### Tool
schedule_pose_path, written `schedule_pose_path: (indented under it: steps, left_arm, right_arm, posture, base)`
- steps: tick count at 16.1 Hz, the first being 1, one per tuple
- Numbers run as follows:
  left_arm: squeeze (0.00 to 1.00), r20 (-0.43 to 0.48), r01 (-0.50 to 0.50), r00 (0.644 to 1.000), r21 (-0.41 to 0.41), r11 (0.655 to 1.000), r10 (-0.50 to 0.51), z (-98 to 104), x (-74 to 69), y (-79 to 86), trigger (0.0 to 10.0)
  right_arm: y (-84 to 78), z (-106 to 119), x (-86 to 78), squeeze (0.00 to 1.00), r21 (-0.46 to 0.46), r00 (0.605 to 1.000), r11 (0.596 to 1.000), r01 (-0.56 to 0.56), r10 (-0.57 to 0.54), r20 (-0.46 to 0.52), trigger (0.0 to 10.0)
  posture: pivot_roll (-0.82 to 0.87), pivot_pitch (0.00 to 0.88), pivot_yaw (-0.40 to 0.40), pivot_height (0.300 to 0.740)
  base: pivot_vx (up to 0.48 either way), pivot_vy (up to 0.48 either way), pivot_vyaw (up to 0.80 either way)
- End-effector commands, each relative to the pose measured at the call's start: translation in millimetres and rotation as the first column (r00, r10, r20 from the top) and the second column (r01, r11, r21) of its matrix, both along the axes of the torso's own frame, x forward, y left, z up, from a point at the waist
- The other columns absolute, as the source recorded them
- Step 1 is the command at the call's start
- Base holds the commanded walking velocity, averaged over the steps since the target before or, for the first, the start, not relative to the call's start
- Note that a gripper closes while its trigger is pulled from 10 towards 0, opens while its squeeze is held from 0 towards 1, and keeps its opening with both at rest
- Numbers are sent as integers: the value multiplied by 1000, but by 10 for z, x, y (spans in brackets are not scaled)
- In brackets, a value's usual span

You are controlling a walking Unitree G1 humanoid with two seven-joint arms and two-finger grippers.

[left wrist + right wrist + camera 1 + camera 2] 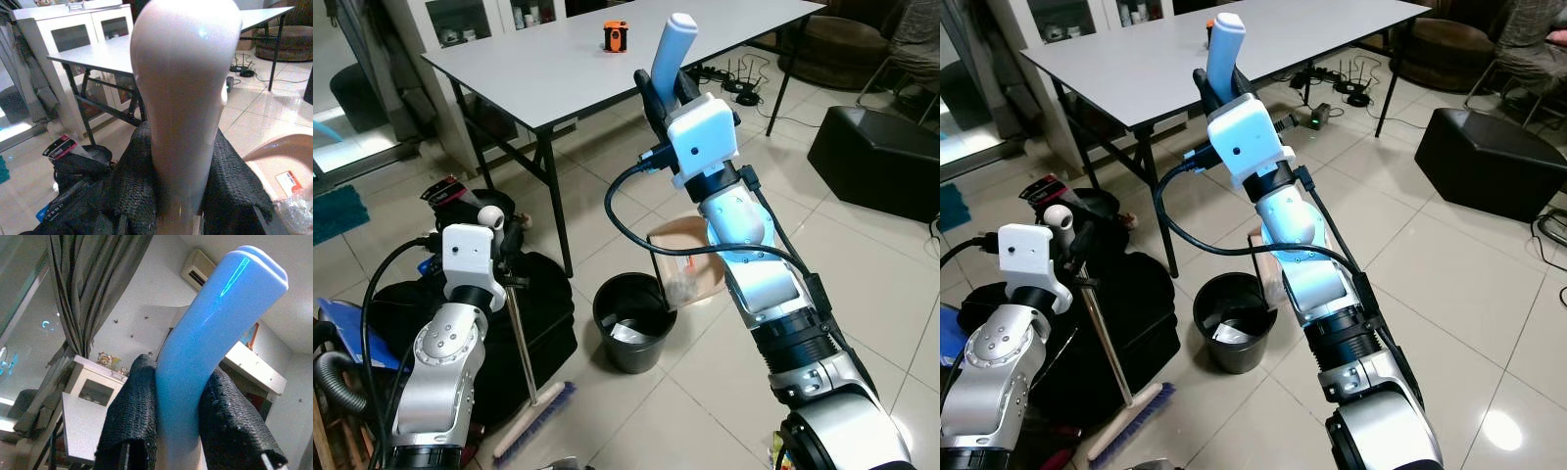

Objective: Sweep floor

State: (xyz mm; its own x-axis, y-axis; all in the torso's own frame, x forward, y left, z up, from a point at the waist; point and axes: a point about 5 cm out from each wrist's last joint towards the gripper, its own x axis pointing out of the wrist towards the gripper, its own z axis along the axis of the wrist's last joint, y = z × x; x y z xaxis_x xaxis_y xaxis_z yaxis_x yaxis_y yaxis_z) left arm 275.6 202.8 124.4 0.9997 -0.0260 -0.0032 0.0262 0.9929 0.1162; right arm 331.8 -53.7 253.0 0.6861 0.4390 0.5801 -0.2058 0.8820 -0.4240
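Beside bin [633, 323]: dustpan [688, 266] tilted over it, likely for emptying.
Right gripper [664, 83]: fingers clamp blue handle [670, 49], raised high.
Left gripper [499, 235]: fingers grip broom [523, 354] upright, bristles on floor [862, 255].

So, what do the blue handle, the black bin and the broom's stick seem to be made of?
Blue handle in the right tool: smooth glossy plastic, judging by its sharp highlight. Black bin: probably plastic, with a dull sheen on its thin rim. Broom stick held by the left tool: looks like pale wood or coated metal; the views leave this open.
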Motion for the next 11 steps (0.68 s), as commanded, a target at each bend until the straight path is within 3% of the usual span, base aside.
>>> schedule_pose_path:
  steps: [1, 4, 7, 11]
  left_arm:
    - [0, 36, -5, 999, 4, 1000, 5, 81, 40, 1, 10000]
    - [0, 38, -6, 999, -1, 1000, 6, 84, 42, 0, 10000]
    - [0, 37, -2, 999, -4, 1000, 2, 83, 31, -7, 10000]
    - [0, 36, 1, 999, -1, 1000, -1, 84, 25, -12, 10000]
  right_arm:
    - [25, 203, -16, 0, 0, 996, 1000, -3, 3, 93, 10000]
    - [57, 167, -6, 0, -7, 997, 1000, 0, 1, 82, 10000]
    - [16, 159, 54, 0, 59, 997, 997, 59, -62, 50, 10000]
    - [53, 182, 103, 0, 79, 993, 992, 102, -106, 47, 10000]
  posture:
    - [55, 0, 23, 740]
    - [58, 0, 20, 740]
    - [62, 0, 17, 740]
    - [66, 0, 18, 740]
  base:
    - [0, 0, 0]
    - [0, 0, 0]
    - [0, 0, 0]
    - [0, 0, 0]
